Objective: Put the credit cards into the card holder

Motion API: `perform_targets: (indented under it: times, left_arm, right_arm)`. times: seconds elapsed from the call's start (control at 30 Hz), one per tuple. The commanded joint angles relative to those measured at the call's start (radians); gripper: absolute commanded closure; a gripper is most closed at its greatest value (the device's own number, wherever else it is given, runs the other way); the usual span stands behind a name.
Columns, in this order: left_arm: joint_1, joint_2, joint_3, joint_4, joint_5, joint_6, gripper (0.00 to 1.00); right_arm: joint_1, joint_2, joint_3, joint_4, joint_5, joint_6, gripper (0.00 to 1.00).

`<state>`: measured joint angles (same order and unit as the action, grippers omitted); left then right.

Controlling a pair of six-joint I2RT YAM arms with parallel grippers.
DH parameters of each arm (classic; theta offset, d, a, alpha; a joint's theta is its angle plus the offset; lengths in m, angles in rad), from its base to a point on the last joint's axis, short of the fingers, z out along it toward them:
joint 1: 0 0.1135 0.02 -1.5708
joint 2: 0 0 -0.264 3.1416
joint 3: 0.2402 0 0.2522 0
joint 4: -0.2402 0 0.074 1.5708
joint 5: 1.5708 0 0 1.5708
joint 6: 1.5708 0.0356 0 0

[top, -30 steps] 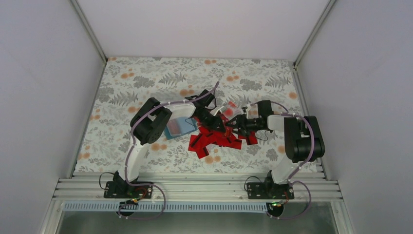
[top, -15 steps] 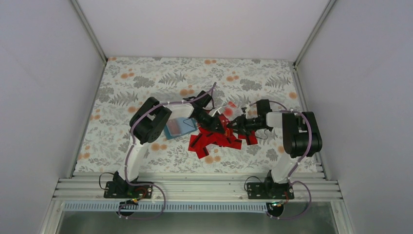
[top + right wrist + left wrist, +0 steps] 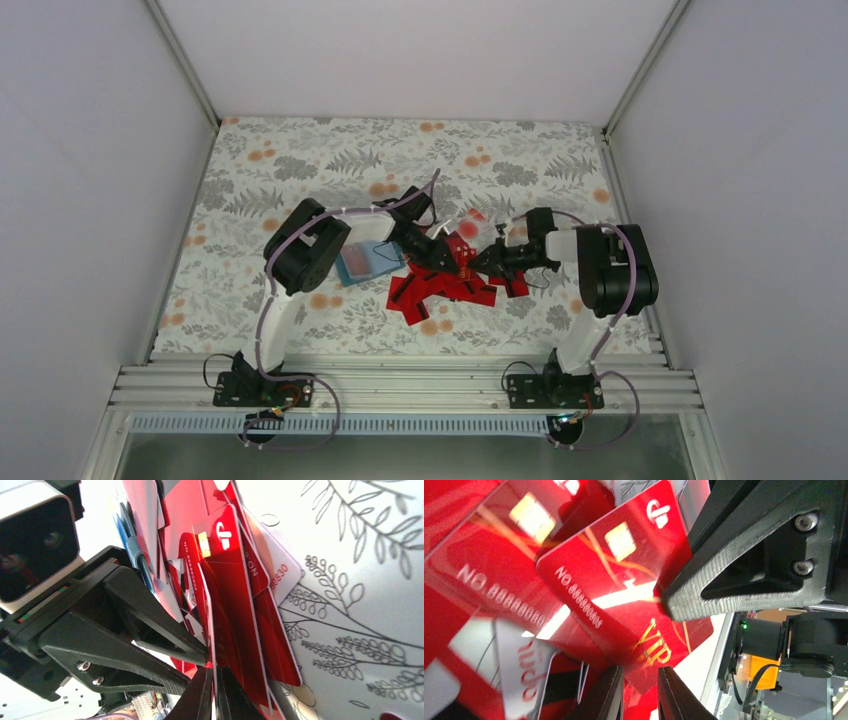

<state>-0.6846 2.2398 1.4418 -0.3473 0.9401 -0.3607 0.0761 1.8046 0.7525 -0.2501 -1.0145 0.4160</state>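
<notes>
- L. claw [image 3: 639, 692], jaws narrow, slightly open at one credit card [image 3: 624, 595] among the other cards [image 3: 430, 295].
- R. claw [image 3: 211, 692], closed tight, nips same card's edge opposite. Prob. a handover for a better hold.
- Card holder [image 3: 362, 262] on desk [image 3: 300, 160] behind L. claw.

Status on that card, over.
Left gripper slightly open, right gripper shut on one card, over the pile. Holder left of pile, close under left arm.
</notes>
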Motion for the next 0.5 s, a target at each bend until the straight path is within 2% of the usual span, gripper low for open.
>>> perform_targets:
  times: [0.0,0.27,0.37,0.47]
  left_arm:
    - [0.025,-0.051,-0.063,-0.018,-0.062,-0.026,0.79]
    - [0.070,-0.301,-0.106,-0.116,-0.175,-0.001,0.61]
    - [0.090,-0.402,-0.146,-0.128,-0.203,-0.015,0.47]
    - [0.105,-0.505,-0.202,-0.140,-0.230,-0.040,0.28]
  right_arm:
    - [0.002,-0.021,-0.011,0.029,-0.053,-0.015,0.96]
    - [0.002,-0.061,0.005,0.044,-0.159,-0.009,0.96]
    - [-0.001,-0.097,0.008,0.047,-0.199,0.012,0.96]
    - [0.000,-0.133,0.023,0.042,-0.221,0.043,0.96]
